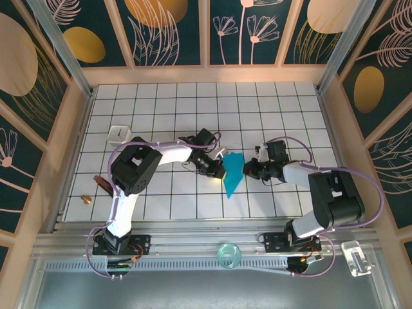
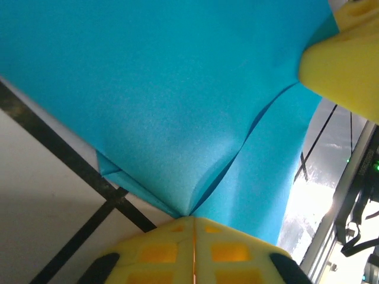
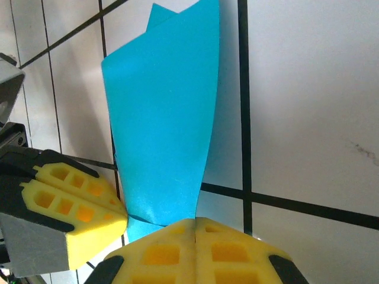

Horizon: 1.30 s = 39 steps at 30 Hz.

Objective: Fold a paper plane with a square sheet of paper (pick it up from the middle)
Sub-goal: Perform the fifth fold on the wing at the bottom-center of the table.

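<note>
Glass dish (image 1: 228, 255) (contents unclear) stands apart from pinched paper plane (image 1: 232, 172)

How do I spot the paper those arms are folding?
Start at the white gridded table, then its middle, where the left pincer and right pincer meet. Both pinch the folded teal-blue paper, tapering toward the near edge. It is the only blue thing on the tiles, unlike the small white cube.

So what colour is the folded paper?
The paper is plain teal-blue, clearest in the left wrist view.
</note>
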Each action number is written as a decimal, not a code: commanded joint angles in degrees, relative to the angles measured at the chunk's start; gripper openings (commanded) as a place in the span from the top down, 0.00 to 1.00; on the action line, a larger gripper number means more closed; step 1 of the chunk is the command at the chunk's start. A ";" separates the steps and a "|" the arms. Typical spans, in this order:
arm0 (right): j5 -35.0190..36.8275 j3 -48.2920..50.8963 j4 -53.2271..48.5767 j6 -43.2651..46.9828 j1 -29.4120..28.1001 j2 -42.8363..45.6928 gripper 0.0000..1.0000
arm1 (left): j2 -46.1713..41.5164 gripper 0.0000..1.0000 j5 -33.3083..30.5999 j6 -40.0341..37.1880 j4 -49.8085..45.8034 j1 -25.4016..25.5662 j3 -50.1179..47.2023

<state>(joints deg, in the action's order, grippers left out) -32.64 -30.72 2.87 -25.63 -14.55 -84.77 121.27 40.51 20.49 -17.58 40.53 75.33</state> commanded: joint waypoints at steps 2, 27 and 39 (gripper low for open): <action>-0.06 5.59 7.34 -11.50 -0.05 5.47 1.00 | -5.46 0.79 -6.97 6.79 6.57 -1.42 -4.64; 19.66 13.08 18.01 -33.41 -16.01 11.78 1.00 | -15.35 0.97 -11.24 37.68 35.16 4.98 -24.67; 22.36 9.12 10.58 -37.09 -18.97 12.02 1.00 | -18.33 0.85 -14.76 32.93 35.02 5.33 -25.79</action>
<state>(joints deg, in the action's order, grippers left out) -12.80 -19.16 17.10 -60.73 -32.64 -72.69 105.75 27.75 56.80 16.45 45.45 49.19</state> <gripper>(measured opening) 0.042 0.128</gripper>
